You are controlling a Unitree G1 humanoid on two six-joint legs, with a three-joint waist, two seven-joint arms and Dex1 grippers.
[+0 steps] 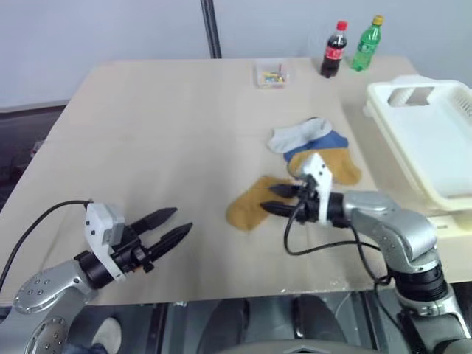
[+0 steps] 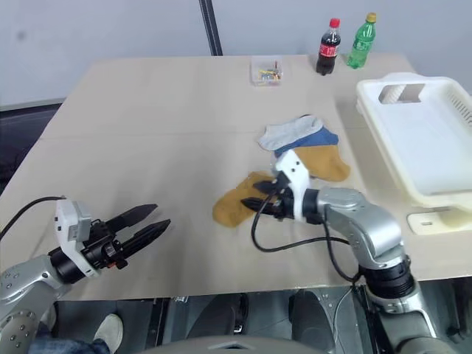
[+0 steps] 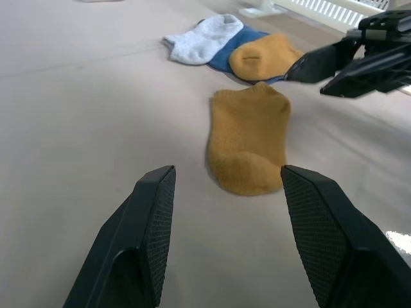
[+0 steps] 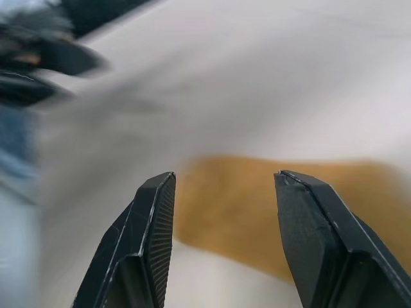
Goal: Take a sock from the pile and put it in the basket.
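Fingers of the right gripper (image 1: 276, 200) are parted and empty over a lone mustard-yellow knitted ankle sock (image 1: 251, 202) lying flat on the beige surface (image 1: 162, 133) beside the pile of yellow, blue and grey-white socks (image 1: 313, 151), seemingly placed for a grasp. Left gripper (image 1: 168, 226) fingers are likewise spread, idle. The white slotted plastic basket (image 1: 442, 173) is kept at the right edge.

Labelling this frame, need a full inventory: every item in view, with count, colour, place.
table: 1, beige, under everything.
pile: 1 heap of three socks, pale grey-white, blue and mustard, mid-table, left of the basket.
loose sock: 1, mustard, flat on the table, apart from the pile on its near side.
basket: 1, white plastic, right edge of the table, no sock visible in it.
small clear box: 1, coloured bits inside, far side.
cola bottle: 1, dark, red cap, far side.
green bottle: 1, yellow cap, beside the cola.
left end effector: 1, black fingers, open, over bare table.
right end effector: 1, black fingers, open, at the loose sock.
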